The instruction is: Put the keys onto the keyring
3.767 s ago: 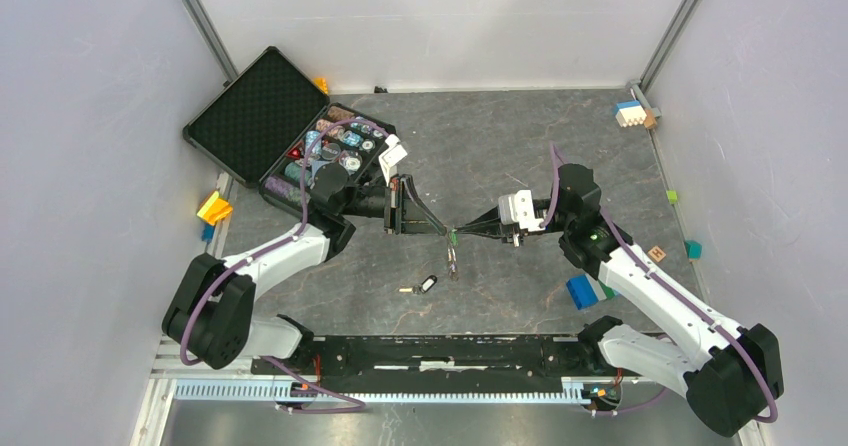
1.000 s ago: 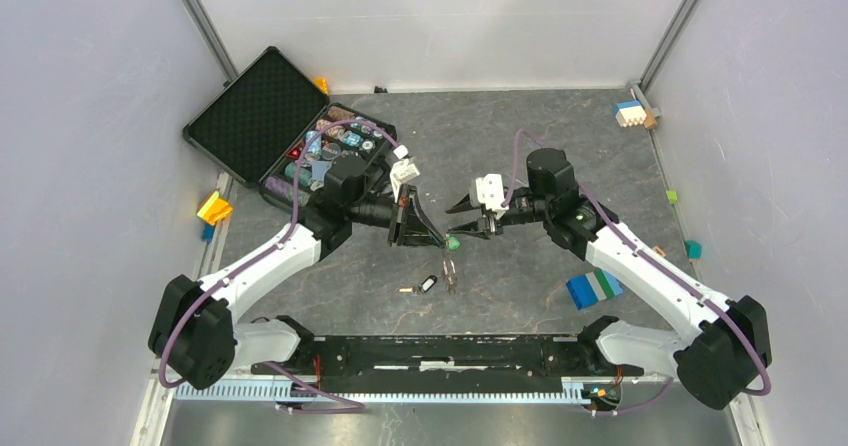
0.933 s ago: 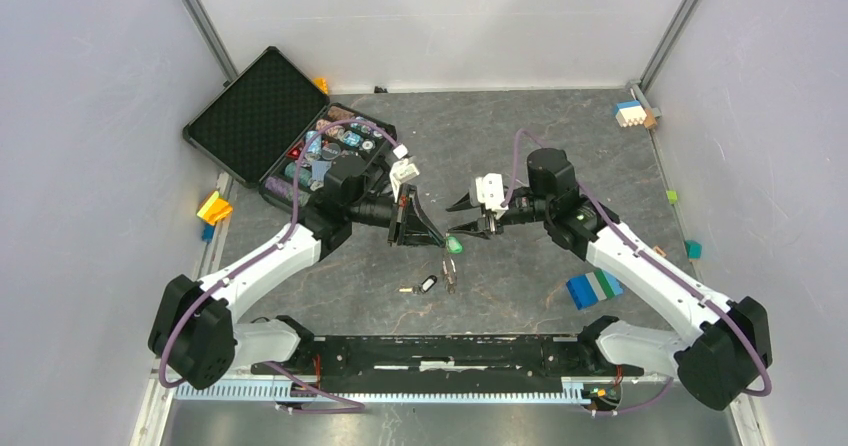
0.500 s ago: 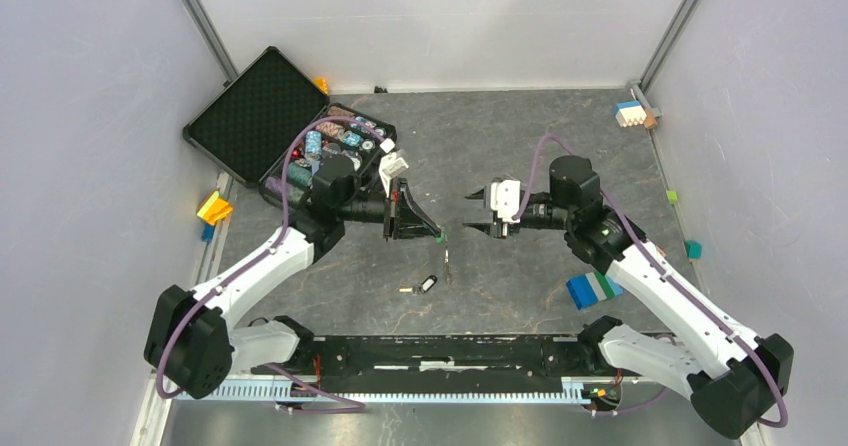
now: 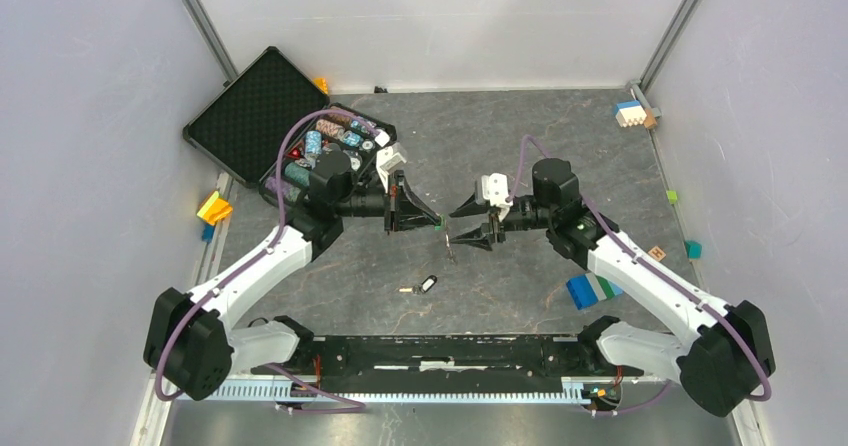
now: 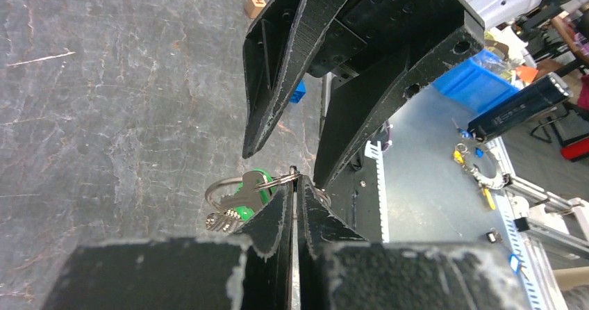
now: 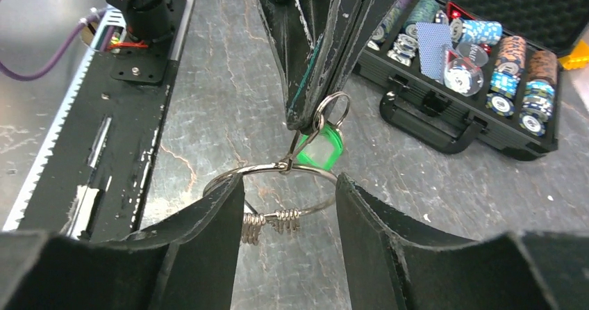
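In the left wrist view my left gripper (image 6: 295, 183) is shut on the small ring (image 6: 221, 185) of the green-headed key (image 6: 250, 193). From that ring hangs the larger keyring (image 7: 274, 172) with small wire coils on it. My right gripper (image 7: 289, 185) is open, and its fingers (image 7: 208, 233) stand on either side of the keyring without closing on it. From above, the left gripper (image 5: 437, 223) and right gripper (image 5: 460, 228) meet tip to tip over mid-table, with the keyring (image 5: 451, 246) dangling below. The black-headed key (image 5: 427, 285) lies loose on the table nearer the arms.
An open black case (image 5: 255, 106) of poker chips stands at the back left, close behind the left arm. A blue brick (image 5: 590, 288) lies by the right arm. Small coloured blocks (image 5: 631, 114) sit along the table's edges. The black base rail (image 5: 430, 351) runs along the near edge.
My right gripper pulled back to the right, opened wider, then came back in around the hanging keyring. The left gripper stayed shut and shifted slightly up and back.
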Robot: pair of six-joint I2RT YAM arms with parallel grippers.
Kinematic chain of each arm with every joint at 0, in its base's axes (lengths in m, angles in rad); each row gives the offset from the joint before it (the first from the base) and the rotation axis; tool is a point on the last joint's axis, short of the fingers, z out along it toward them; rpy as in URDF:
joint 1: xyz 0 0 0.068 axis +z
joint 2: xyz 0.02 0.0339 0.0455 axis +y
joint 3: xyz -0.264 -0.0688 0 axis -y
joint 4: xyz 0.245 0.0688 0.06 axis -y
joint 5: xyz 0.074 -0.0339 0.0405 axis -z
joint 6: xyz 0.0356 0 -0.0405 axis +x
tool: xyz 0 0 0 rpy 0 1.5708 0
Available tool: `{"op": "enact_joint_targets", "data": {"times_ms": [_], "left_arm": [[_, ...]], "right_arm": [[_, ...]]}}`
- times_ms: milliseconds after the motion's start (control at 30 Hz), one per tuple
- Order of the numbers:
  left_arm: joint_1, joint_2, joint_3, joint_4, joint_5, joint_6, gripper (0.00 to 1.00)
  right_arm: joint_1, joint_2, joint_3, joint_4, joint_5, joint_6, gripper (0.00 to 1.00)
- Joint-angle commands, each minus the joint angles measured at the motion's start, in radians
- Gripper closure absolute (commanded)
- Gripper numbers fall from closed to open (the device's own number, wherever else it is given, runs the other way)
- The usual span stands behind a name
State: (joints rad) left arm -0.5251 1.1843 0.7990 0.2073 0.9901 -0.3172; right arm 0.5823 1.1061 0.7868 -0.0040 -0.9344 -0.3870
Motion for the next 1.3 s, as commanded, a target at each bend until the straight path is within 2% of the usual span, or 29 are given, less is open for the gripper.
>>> {"op": "enact_joint_targets", "data": {"times_ms": [0,367,600,700,867,1000,1267], "left_arm": [[0.003,-0.048,-0.023,0.075,-0.004,0.126,0.98],[-0.028,-0.114,-0.09,0.085,-0.053,0.265,0.98],[-0.041,-0.131,-0.116,0.086,-0.047,0.311,0.98],[-0.044,-0.141,-0.132,0.085,-0.049,0.35,0.98],[-0.046,-0.141,-0.15,0.128,-0.089,0.327,0.98],[-0.047,-0.135,-0.156,0.14,-0.155,0.326,0.98],[-0.047,-0.109,-0.17,0.24,-0.186,0.182,0.98]], "right_arm": [[-0.001,0.021,-0.002,0.096,-0.083,0.073,0.44],[-0.001,0.072,-0.015,0.146,-0.153,0.121,0.47],[-0.001,0.127,0.001,0.186,-0.199,0.164,0.6],[-0.001,0.14,0.004,0.19,-0.214,0.17,0.61],[0.0,0.15,-0.006,0.213,-0.221,0.19,0.59],[0.0,0.131,-0.008,0.189,-0.161,0.171,0.55],[0.001,0.134,0.019,0.126,-0.061,0.131,0.56]]}}
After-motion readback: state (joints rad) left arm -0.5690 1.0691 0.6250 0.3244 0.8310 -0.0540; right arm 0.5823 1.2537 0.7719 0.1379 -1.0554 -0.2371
